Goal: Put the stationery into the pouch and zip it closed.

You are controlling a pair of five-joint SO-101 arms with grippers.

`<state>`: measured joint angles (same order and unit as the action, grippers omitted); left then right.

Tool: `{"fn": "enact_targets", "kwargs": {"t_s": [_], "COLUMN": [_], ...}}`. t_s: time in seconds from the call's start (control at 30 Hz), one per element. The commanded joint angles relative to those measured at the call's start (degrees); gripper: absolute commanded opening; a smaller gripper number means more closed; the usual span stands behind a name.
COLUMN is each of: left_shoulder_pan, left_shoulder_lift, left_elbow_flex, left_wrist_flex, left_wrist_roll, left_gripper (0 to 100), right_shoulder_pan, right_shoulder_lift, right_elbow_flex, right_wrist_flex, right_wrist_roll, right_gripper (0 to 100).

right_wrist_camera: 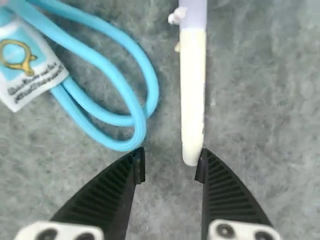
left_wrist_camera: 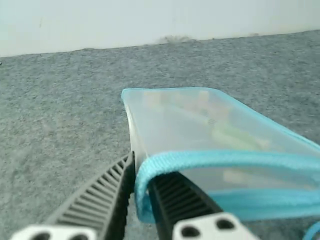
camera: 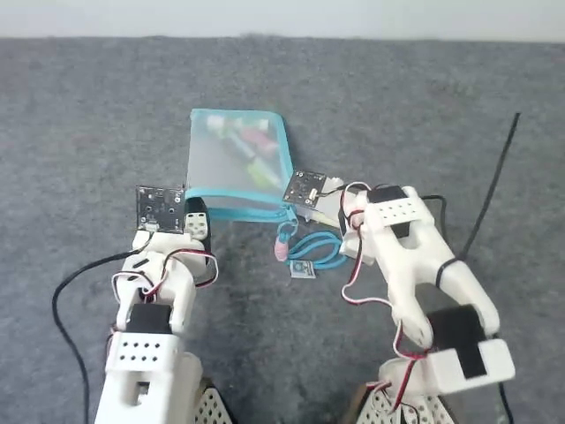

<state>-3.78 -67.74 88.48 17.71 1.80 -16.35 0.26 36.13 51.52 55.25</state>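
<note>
A translucent pouch [camera: 237,163] with teal trim lies on the grey carpet, and several pieces of stationery [camera: 248,146] show through it. My left gripper [camera: 195,212] is at the pouch's near left corner, shut on the teal edge [left_wrist_camera: 150,167] that runs between its fingers [left_wrist_camera: 107,197]. A cream pen with a lavender cap [right_wrist_camera: 193,95] lies on the carpet next to the pouch's blue cord loop [right_wrist_camera: 112,87]. My right gripper [right_wrist_camera: 170,157] stands open just over the pen's cream tip, which lies between the jaws close to one finger [right_wrist_camera: 220,185].
The blue cord [camera: 318,249] carries a small printed tag [camera: 302,269], and a pink charm [camera: 281,250] hangs by the pouch's corner. A black cable [camera: 494,185] runs across the carpet at the right. Bare carpet lies beyond the pouch and to both sides.
</note>
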Motion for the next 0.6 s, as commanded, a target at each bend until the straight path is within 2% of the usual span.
{"fn": "enact_targets", "kwargs": {"t_s": [0.0, 0.1, 0.17, 0.27, 0.33, 0.57], "left_shoulder_pan": [0.8, 0.8, 0.8, 0.8, 0.8, 0.7], "left_shoulder_lift": [0.2, 0.2, 0.2, 0.2, 0.2, 0.3], "left_elbow_flex": [-1.9, -1.9, -1.9, -1.9, -1.9, -1.8], "left_wrist_flex": [-2.4, -2.4, -2.4, -2.4, -2.4, -2.5], "left_wrist_roll": [0.9, 0.9, 0.9, 0.9, 0.9, 0.9], "left_gripper": [1, 1, 1, 1, 1, 1], "right_shoulder_pan": [0.7, 0.7, 1.1, 3.0, 5.0, 7.9], "right_shoulder_lift": [1.8, 4.2, 5.1, 5.0, 4.9, 3.4], "right_elbow_flex": [-3.3, -3.9, -3.9, -5.1, -6.7, -14.6], "right_wrist_flex": [-0.9, -0.9, -1.2, -2.2, -1.1, 14.5], "right_wrist_roll": [0.4, 0.4, 0.2, -6.7, -10.5, -16.2], "right_gripper": [16.2, 14.8, 9.5, 0.2, 1.3, 0.6]}}
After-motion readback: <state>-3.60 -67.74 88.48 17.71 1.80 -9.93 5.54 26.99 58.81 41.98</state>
